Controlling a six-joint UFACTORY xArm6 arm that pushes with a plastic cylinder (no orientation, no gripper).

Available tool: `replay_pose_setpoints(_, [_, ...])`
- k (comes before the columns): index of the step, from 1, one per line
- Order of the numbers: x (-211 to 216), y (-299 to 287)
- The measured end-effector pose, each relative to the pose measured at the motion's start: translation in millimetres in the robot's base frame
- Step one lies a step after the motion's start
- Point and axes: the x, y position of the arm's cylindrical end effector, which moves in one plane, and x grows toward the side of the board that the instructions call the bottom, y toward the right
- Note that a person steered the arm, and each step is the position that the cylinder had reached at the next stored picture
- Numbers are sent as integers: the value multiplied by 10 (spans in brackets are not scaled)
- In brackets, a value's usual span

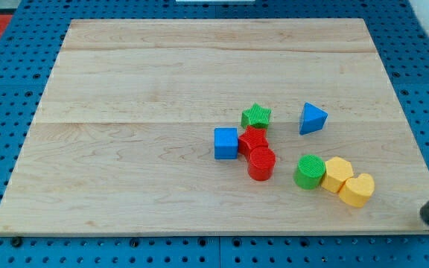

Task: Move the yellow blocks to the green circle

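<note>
The green circle block (310, 171) stands at the lower right of the wooden board (147, 89). A yellow hexagon block (337, 175) touches its right side. A yellow heart block (357, 189) touches the hexagon's lower right. My tip (428, 217) shows at the view's bottom right corner, just inside the board's right edge. It is to the right of the yellow heart and a little lower, apart from it.
A green star (256, 115), a red star (253, 140), a red cylinder (261, 164) and a blue cube (226, 143) cluster to the left of the green circle. A blue triangle (312, 118) lies above it. A blue pegboard (21, 45) surrounds the board.
</note>
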Motion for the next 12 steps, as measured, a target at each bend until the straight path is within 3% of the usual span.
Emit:
replay_pose_setpoints(1, [-115, -618])
replay_pose_setpoints(2, [3, -860])
replay_pose_setpoints(4, [-526, -978])
replay_pose_setpoints(6, [-953, -1472])
replay_pose_setpoints(8, [-558, -1373])
replay_pose_setpoints(12, [-599, -1397])
